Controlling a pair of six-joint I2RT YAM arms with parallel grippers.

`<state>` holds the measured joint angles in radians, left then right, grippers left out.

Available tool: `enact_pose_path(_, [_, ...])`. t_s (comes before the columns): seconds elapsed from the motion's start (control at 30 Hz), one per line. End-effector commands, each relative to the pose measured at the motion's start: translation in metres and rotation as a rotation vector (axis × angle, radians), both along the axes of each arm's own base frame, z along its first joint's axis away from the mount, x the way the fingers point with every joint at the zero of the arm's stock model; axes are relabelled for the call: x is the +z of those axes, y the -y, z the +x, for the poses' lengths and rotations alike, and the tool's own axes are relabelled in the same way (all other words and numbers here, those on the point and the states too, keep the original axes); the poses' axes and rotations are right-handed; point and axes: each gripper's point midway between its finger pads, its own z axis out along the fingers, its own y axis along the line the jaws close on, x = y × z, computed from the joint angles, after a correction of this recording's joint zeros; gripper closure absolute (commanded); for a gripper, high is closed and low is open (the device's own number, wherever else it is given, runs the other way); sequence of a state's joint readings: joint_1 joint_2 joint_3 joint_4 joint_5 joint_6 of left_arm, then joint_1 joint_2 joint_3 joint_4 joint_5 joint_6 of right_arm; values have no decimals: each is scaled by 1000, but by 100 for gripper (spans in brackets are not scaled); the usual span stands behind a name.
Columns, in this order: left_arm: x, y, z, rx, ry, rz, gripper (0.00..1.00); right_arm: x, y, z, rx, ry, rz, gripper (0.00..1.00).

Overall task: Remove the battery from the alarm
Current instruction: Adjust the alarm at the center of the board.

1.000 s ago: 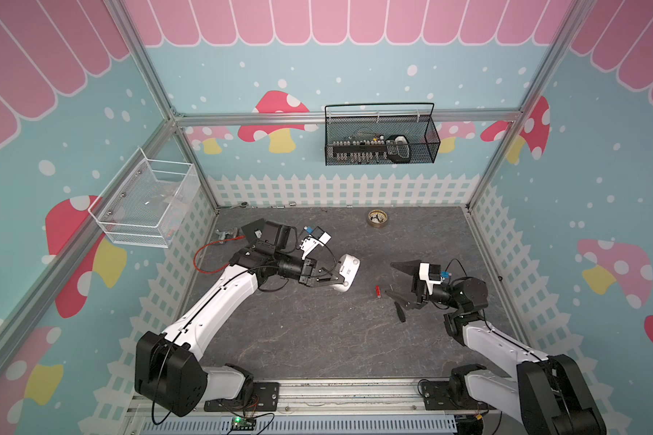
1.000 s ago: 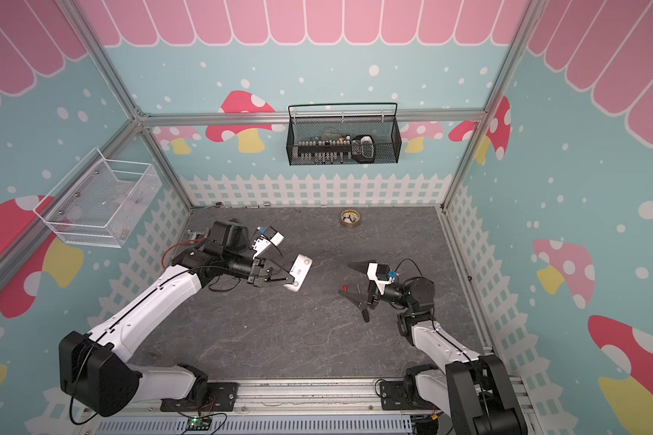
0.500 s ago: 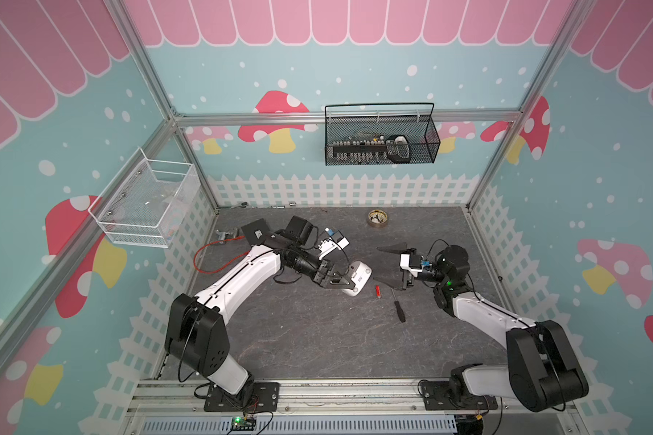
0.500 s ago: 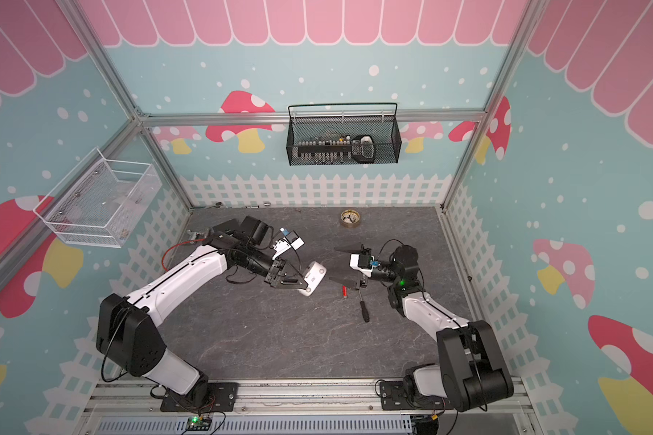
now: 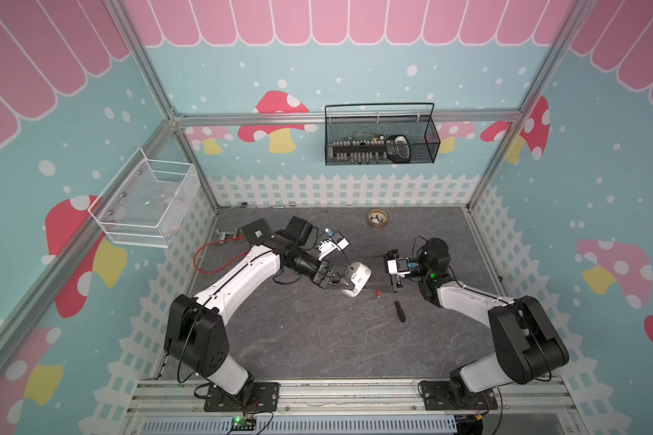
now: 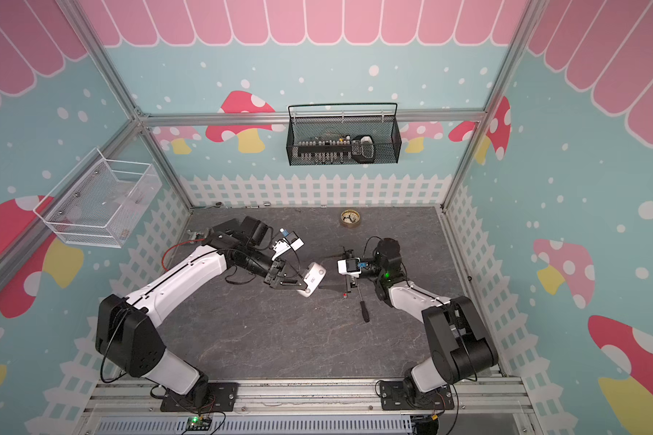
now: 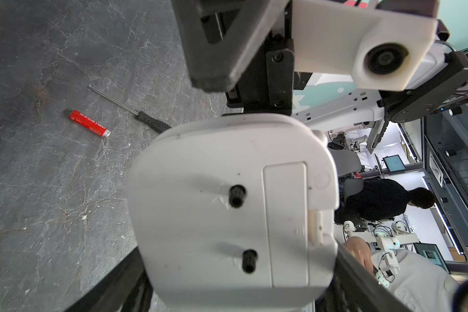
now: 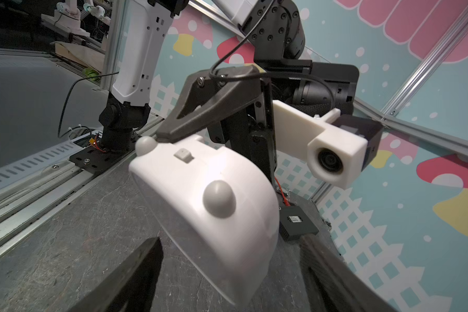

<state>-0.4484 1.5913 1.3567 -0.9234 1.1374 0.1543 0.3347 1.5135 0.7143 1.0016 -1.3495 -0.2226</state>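
Small red cylindrical battery [image 7: 89,123] lies loose on grey mat [image 5: 317,339] near white rounded-square plastic alarm [image 5: 356,279] clamped in left gripper [image 5: 344,283], axis roughly parallel to slim black-handled screwdriver [image 5: 399,310]; right gripper [image 5: 392,272], jaws apart, empty, nearer.

The alarm [image 5: 356,279] sits near the middle of the table [image 5: 317,339], clamped between the left arm's jaws, its back with the compartment facing that arm's wrist camera. The battery [image 5: 378,294] lies on the table just right of the alarm, apart from it. The screwdriver [image 5: 399,309] lies just right of the battery, handle toward the front. The right arm's jaws stand spread right of the alarm, over the screwdriver's tip, not touching the alarm. A compass-like disc [image 5: 377,218] rests near the table's back edge. A wire basket [image 5: 381,141] hangs on the back wall and a mesh basket [image 5: 144,203] on the left wall.
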Motion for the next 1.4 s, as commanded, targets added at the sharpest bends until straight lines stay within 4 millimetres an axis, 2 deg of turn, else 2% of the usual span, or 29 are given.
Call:
enact_pose_path(0.0, [8, 1, -4, -22, 16, -38, 45, 8, 1, -14, 78, 49, 24, 16])
enact_pose_path(0.2, [6, 2, -3, -19, 11, -33, 47, 11, -2, -23, 189, 75, 29, 19])
enact_pose_path(0.37, [6, 2, -3, -18, 8, -32, 48, 4, -7, -15, 214, 71, 18, 21])
enact_pose_path(0.5, [5, 2, -2, -17, 9, -30, 49, 8, -9, -14, 222, 97, 19, 22])
enact_pose_path(0.67, [3, 3, -2, -20, 5, -31, 51, 18, -12, -23, 248, 139, 22, 22])
enact_pose_path(0.83, [5, 2, -2, -18, 8, -33, 52, 15, -20, -32, 284, 144, 25, 26])
enact_pose_path(0.93, [5, 2, 0, -13, 11, -28, 53, 15, -22, -36, 297, 139, 20, 33])
enact_pose_path(1.13, [7, -4, 10, 23, 28, -27, 54, 12, -21, -39, 298, 89, 9, 63])
enact_pose_path(1.27, [5, -4, 12, 29, 34, -22, 54, 14, -20, -44, 286, 65, 22, 71])
enact_pose_path(1.37, [-1, -12, 22, 71, 28, -7, 53, 18, -19, -45, 273, 16, 26, 82])
